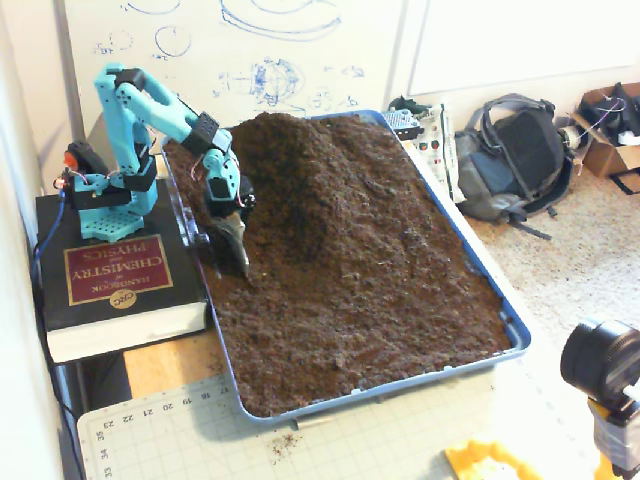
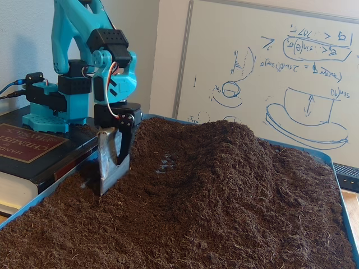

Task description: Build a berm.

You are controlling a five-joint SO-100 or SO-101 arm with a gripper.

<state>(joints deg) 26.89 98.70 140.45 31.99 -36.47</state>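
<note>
The berm point(image 1: 300, 160) is a humped mound of dark-brown crumbly soil at the far middle of the blue tray point(image 1: 517, 335). In the other fixed view the berm point(image 2: 224, 151) rises right of the arm. Lower, flatter soil point(image 1: 370, 310) fills the rest of the tray. My gripper point(image 1: 235, 262) hangs from the teal arm by the tray's left edge, left of the berm's foot. It carries a flat metal blade point(image 2: 109, 159) beside a black finger point(image 2: 128, 137). Their tips meet, and the blade's lower edge rests in the soil. The gripper point(image 2: 115, 174) holds nothing visible but the blade.
The arm's base stands on a thick black book point(image 1: 120, 275) left of the tray. A whiteboard point(image 2: 269, 73) is behind. A backpack point(image 1: 520, 155) and boxes lie on the floor at right. A camera point(image 1: 605, 365) stands at the near right, and a cutting mat point(image 1: 200, 430) lies in front.
</note>
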